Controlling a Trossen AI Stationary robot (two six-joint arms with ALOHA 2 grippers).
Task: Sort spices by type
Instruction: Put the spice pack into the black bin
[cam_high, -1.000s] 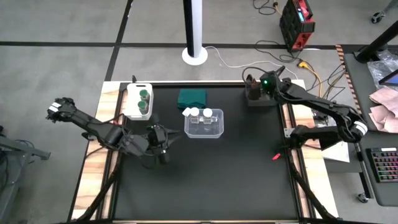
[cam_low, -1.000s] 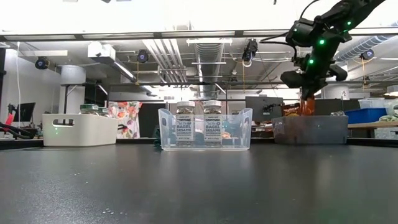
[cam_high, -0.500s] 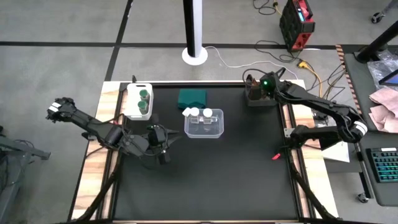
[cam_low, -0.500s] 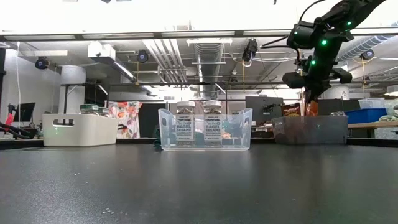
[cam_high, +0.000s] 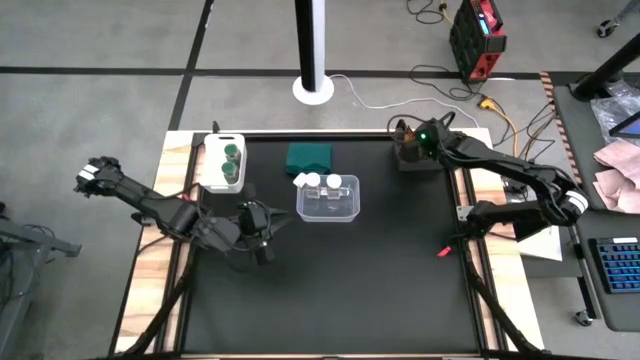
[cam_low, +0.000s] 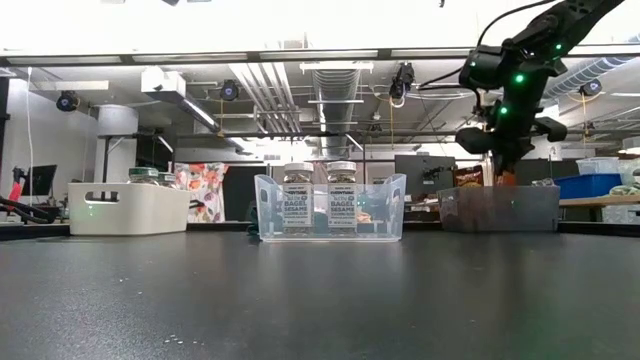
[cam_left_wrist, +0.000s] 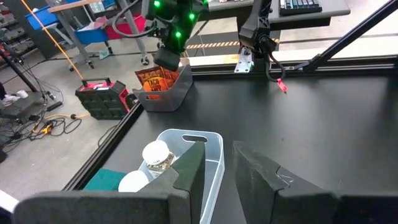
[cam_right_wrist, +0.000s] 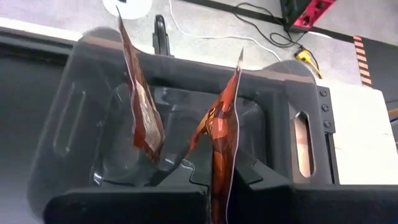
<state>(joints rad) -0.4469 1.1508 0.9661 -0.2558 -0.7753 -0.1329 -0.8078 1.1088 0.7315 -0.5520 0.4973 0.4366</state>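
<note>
Left gripper (cam_high: 262, 254): rests low over the bench towards its left edge, near side of the sorted bins, jaws narrow with a slim gap and nothing between them
White-lidded jars (cam_high: 322, 183): two stand upright in the clear bin (cam_high: 345, 212), mid-bench, just beyond the left gripper
Green-lidded jars (cam_high: 231, 160): two sit in the white bin (cam_high: 212, 148) by the far left corner
Dark green block (cam_high: 309, 157): lies at the far edge, between the white bin and the grey bin, not part of the sort
Right gripper (cam_high: 403, 135): hangs over the grey bin (cam_right_wrist: 81, 74) at the far right corner, clamped on one orange-red packet (cam_right_wrist: 222, 140) by its top edge
Other packet (cam_right_wrist: 138, 109): stands on edge inside the grey bin, leaning against its wall
Key relation: the held packet hangs straight down from the right gripper, long axis vertical, its lower end already inside the bin, just beside the other packet
Judgement: this looks like the last spice; letting go here should drop it in, though it may tip against its neighbour
Nearer arm: the right, by far; the left waits well apart
</note>
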